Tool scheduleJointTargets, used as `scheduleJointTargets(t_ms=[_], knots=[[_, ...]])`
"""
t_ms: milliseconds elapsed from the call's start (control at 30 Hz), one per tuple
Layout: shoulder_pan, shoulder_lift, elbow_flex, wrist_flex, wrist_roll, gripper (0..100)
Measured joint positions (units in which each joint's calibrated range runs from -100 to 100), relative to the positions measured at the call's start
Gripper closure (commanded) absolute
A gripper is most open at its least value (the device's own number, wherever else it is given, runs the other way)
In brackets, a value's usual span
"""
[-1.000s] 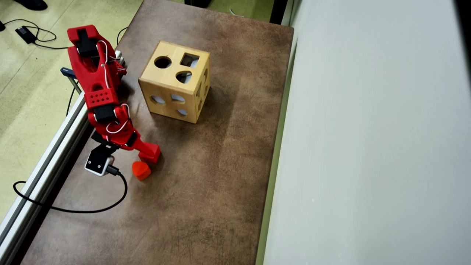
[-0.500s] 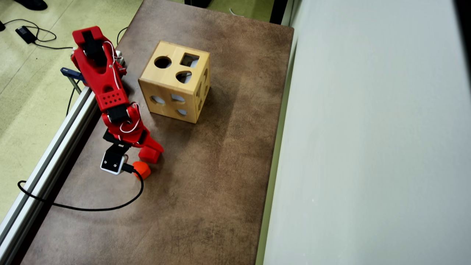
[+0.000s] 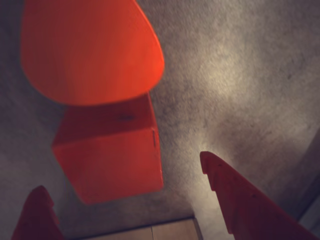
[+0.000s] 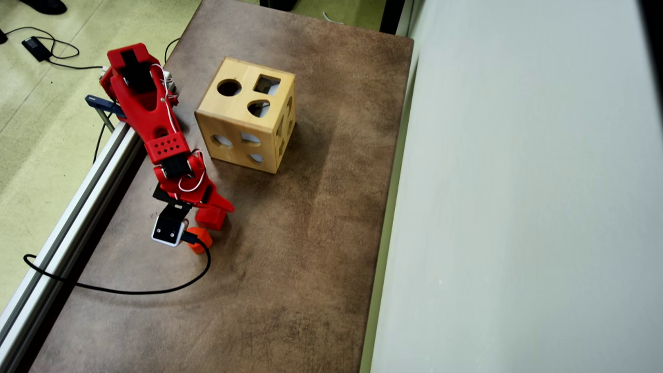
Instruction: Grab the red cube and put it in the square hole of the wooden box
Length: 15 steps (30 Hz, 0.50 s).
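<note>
Brown mottled tabletop point(image 4: 290, 248) carries everything. We see the red cube point(image 3: 112, 152) lying between our gripper's point(image 3: 125, 200) spread, empty fingers, touching a rounded orange-red block point(image 3: 90, 50) on its far side, well apart from the wooden box point(image 4: 246, 114). We judge it light, rigid; pinch two opposite flat faces.

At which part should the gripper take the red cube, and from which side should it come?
Take the red cube across two opposite flat side faces, coming down from above. In the wrist view the open gripper has a finger on either side of it, so the jaws are roughly lined up. The rounded orange-red block lies close beside one face, seemingly touching, so probably close on the two free faces.
</note>
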Motion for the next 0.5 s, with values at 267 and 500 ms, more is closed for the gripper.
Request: scheduleJointTargets(t_ms=[267,500], knots=[[0.0,3.47,-6.68,0.0,-0.2,55],[0.0,3.47,-6.86,0.0,-0.2,55]])
